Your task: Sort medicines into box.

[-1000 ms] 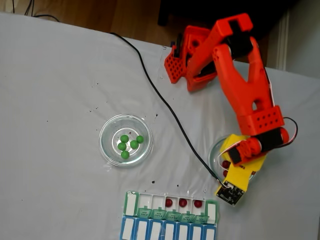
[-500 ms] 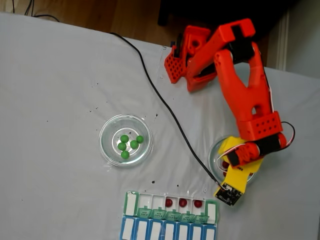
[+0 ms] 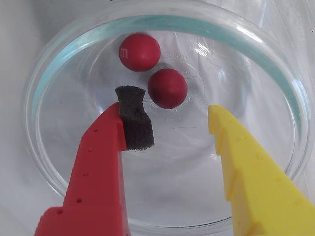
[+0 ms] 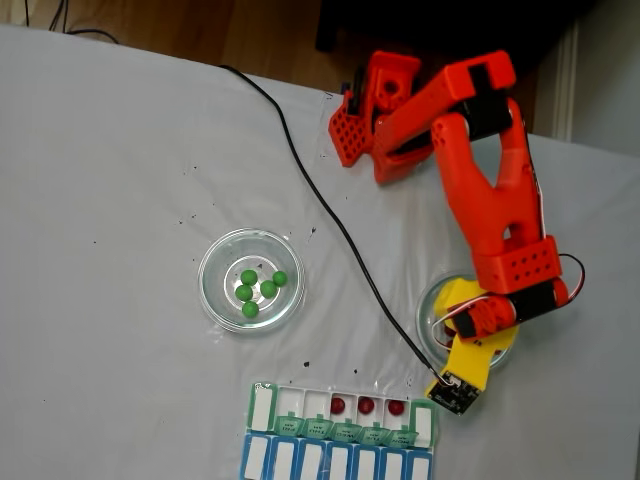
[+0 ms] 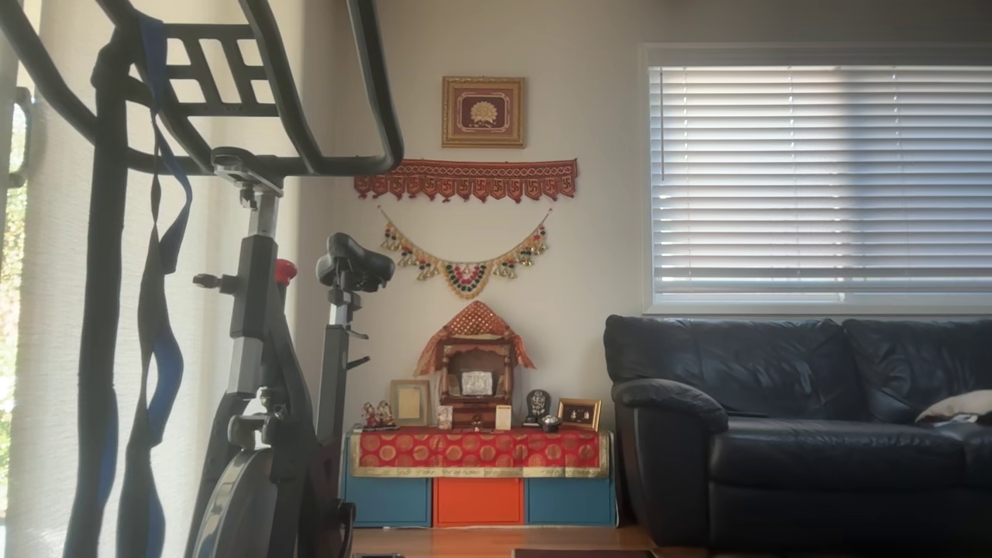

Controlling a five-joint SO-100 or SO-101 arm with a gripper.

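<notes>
My fingers: spread wide, holding nothing, lowered into a clear glass dish; red finger with black pad on the left of the wrist view, yellow finger on the right.

Red medicines: two in this dish, close to each other; the nearer one lies just beyond my black pad, between the finger lines, the other past it toward the far rim.

Green medicines: five, clustered in a second glass dish near the middle of the counter, well apart from me.

Box: at the near edge of the counter in the fixed view, three red balls in adjoining compartments, a blue-lidded row alongside.

Counter: white cloth, black cable across it.

Room: exercise bike, dark sofa, blinds.
</notes>
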